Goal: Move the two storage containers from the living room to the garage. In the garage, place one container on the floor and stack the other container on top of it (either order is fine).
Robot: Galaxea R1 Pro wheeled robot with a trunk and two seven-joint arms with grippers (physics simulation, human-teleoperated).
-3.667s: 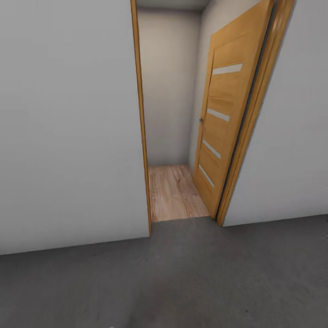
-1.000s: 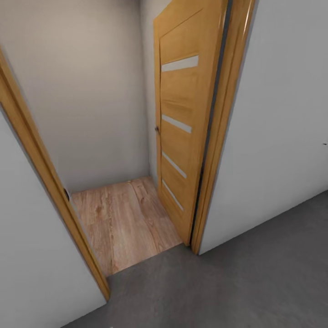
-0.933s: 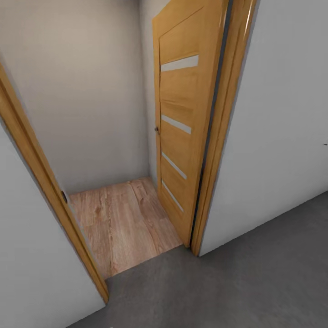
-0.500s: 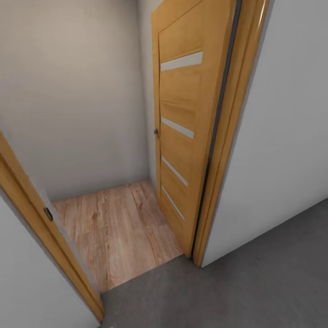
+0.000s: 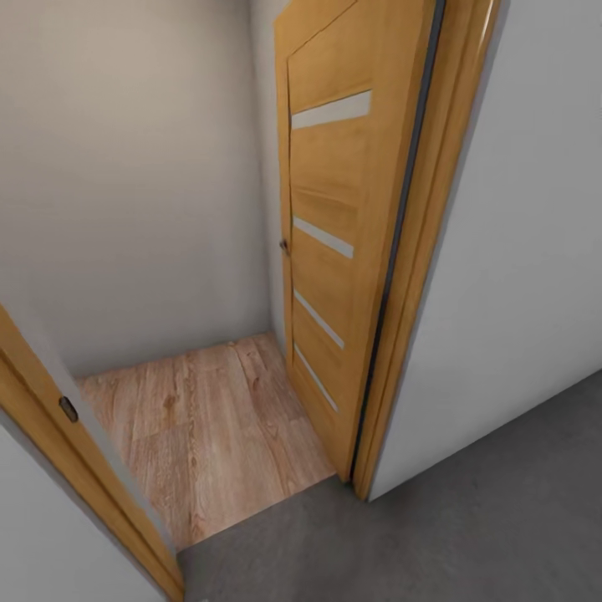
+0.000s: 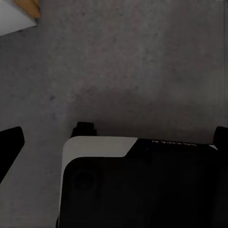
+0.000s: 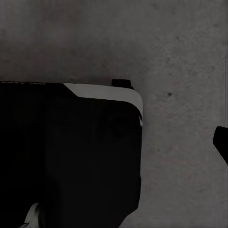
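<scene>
The two storage containers are out of view. I stand on the garage's dark grey concrete floor (image 5: 485, 518), facing an open doorway. In the left wrist view my left gripper (image 6: 114, 142) hangs over that floor (image 6: 133, 61) above my own dark base (image 6: 142, 185). Its black fingertips (image 6: 9, 147) sit far apart at the picture's edges with nothing between them. My right gripper (image 7: 114, 142) hangs the same way over the concrete (image 7: 180, 47). One of its fingertips (image 7: 222, 142) shows at the edge, and it holds nothing.
A wooden door (image 5: 334, 242) with pale slats stands swung inward on the right of the opening. The door frame's left post (image 5: 75, 468) is close at the lower left. Light wood plank floor (image 5: 209, 426) lies beyond the threshold, ending at a plain wall (image 5: 142, 184).
The whole view has shifted: the camera has come closer to the doorway and turned, so the left post slid down-left and more plank floor shows.
</scene>
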